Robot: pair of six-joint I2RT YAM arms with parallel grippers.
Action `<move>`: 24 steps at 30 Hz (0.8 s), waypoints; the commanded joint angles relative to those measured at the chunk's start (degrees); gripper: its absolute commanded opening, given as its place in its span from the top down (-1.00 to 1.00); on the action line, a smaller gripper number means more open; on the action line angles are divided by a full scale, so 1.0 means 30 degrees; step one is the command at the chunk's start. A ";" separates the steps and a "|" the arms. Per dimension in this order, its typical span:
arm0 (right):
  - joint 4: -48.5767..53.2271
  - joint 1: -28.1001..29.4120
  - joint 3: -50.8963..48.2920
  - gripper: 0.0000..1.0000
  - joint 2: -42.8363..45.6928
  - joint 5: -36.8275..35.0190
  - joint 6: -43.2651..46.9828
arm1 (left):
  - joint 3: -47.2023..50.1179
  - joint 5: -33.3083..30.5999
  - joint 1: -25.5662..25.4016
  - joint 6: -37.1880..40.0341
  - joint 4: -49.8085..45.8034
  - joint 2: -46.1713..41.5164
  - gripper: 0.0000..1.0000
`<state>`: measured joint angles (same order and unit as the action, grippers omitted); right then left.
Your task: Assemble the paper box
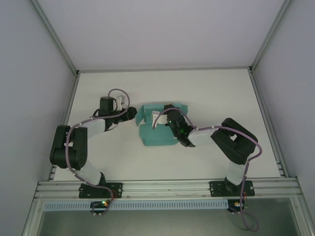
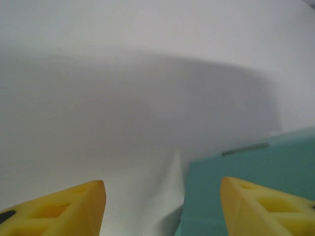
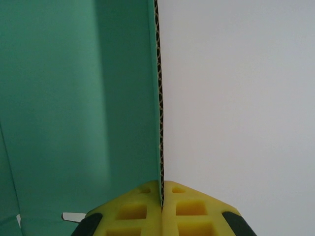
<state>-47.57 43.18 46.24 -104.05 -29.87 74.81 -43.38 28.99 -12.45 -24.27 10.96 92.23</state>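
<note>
Two tools flank the teal paper box [image 1: 156, 136], which sits mid-worktop [image 1: 211, 93] with its far panel raised. The right tool [image 1: 166, 115] is at the box's 12 o'clock side, clamped tight on that raised panel. In its wrist view the yellow pads [image 3: 147, 196] meet on the corrugated edge, and the card stands upright with its green face to the left. The left tool [image 1: 132, 114] sits just beside the box's far-left corner, so the box lies at 3 o'clock from it. Its jaws are part open with nothing gripped. From its wrist the teal corner shows in the gap, close to the right-hand finger [image 2: 266, 206]. The left arm is nearer that side, so I judge the next fold falls to it, pushing toward 3 o'clock.
</note>
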 commanded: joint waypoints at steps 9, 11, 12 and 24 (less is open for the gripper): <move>0.0802 0.0238 -0.0118 1.00 0.0572 -0.0617 -0.0517 | 0.2105 -0.0150 -0.2309 0.3185 0.3377 -0.1199 -0.23; 0.0890 0.0233 -0.0177 1.00 0.0690 -0.0624 -0.0483 | 0.2687 -0.0199 -0.2384 0.3318 0.4516 -0.1331 -0.23; 0.0968 0.0249 -0.0211 1.00 0.0699 -0.0592 -0.0476 | 0.3007 -0.0120 -0.2419 0.3355 0.5209 -0.1408 -0.25; 0.2285 0.0486 -0.0048 1.00 0.0934 -0.0122 -0.1060 | 0.2311 0.0483 -0.3204 0.4942 0.8629 0.0824 -0.38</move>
<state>-42.94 43.48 46.22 -102.37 -31.14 73.03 -33.98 28.95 -20.80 -12.60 32.34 92.38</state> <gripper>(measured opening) 0.041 0.687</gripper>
